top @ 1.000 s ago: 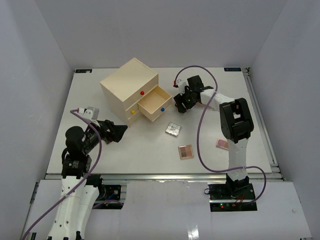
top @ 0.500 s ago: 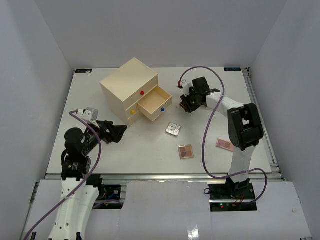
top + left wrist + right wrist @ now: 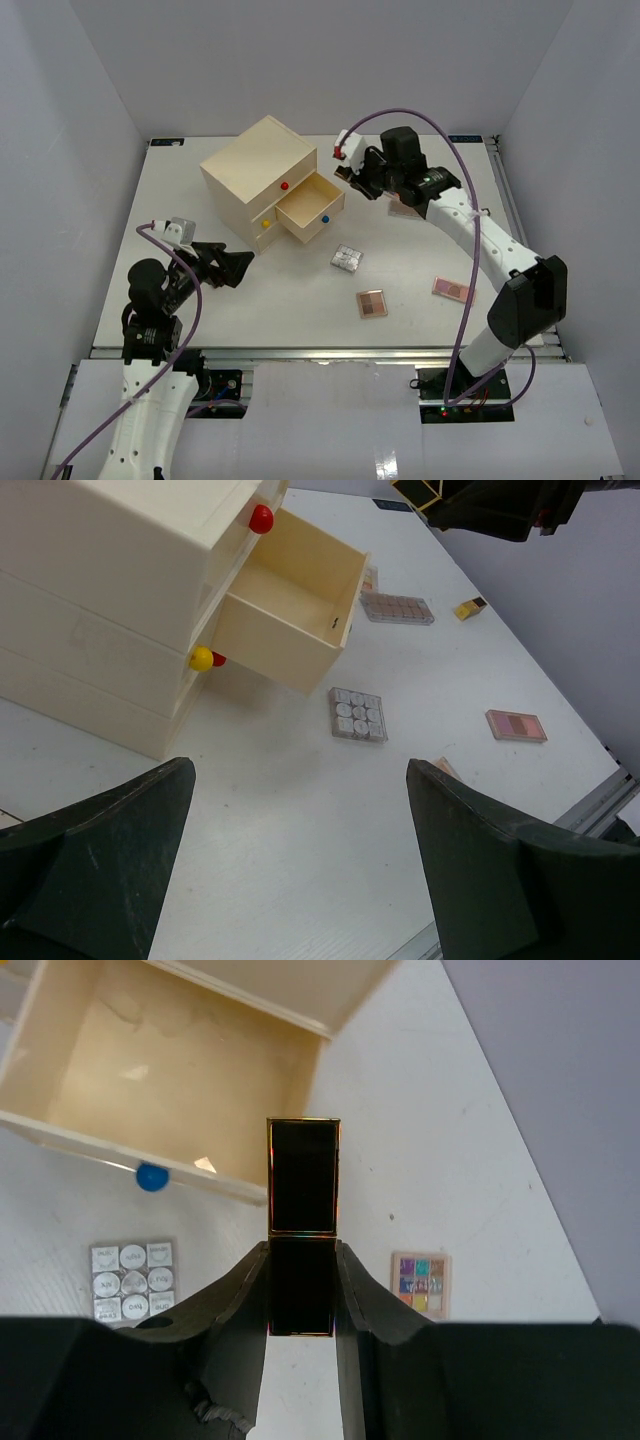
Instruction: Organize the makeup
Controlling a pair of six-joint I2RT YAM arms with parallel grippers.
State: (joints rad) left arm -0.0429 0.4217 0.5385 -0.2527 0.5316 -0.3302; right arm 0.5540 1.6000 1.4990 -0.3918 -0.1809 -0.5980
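Observation:
My right gripper is shut on a black-gold lipstick and holds it in the air, over the right edge of the open drawer, which shows empty in the right wrist view. My left gripper is open and empty, high over the table left of the chest; its fingers frame bare table. A silver palette lies in front of the drawer, with a brown palette and a pink palette nearer me. Another palette lies under the right arm.
The cream drawer chest stands at the back left with red, yellow and blue knobs. A small multicoloured palette lies on the table right of the drawer. A small yellow and black item lies beyond it.
My right gripper has risen from the table right of the drawer and moved left and back, carrying the lipstick over the drawer's edge. The left arm has not moved.

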